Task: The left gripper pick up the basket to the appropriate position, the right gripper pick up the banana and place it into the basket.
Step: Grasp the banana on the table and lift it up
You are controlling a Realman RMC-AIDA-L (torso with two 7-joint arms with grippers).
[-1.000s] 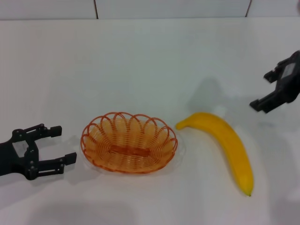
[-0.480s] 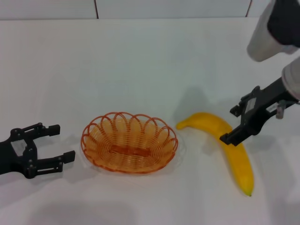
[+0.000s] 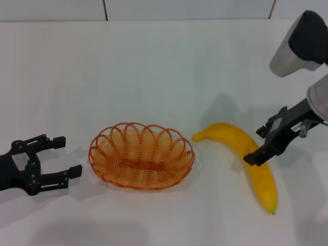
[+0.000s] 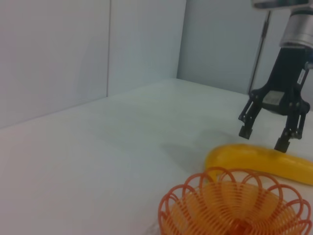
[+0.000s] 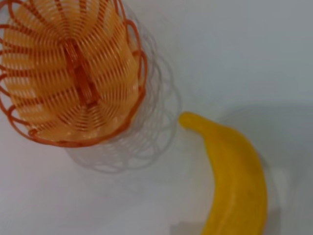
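Observation:
The orange wire basket [image 3: 141, 154] stands empty on the white table, left of centre. The yellow banana [image 3: 262, 179] lies to its right, its stem end toward the basket. My right gripper [image 3: 254, 146] is open and hangs just above the banana's middle, one finger on each side; the left wrist view shows it [image 4: 261, 138] a little above the banana [image 4: 266, 161], behind the basket [image 4: 234, 205]. My left gripper [image 3: 67, 156] is open and empty a little above the table, left of the basket and apart from it. The right wrist view shows the basket [image 5: 73, 73] and the banana [image 5: 237, 176].
The white table [image 3: 164, 66] runs back to a pale wall [image 3: 184, 9]. The right arm's grey upper link [image 3: 300, 43] stands over the far right. Nothing else lies on the table.
My right gripper has come down and in from the far right edge to just above the banana's middle. The left gripper, the basket and the banana have not moved.

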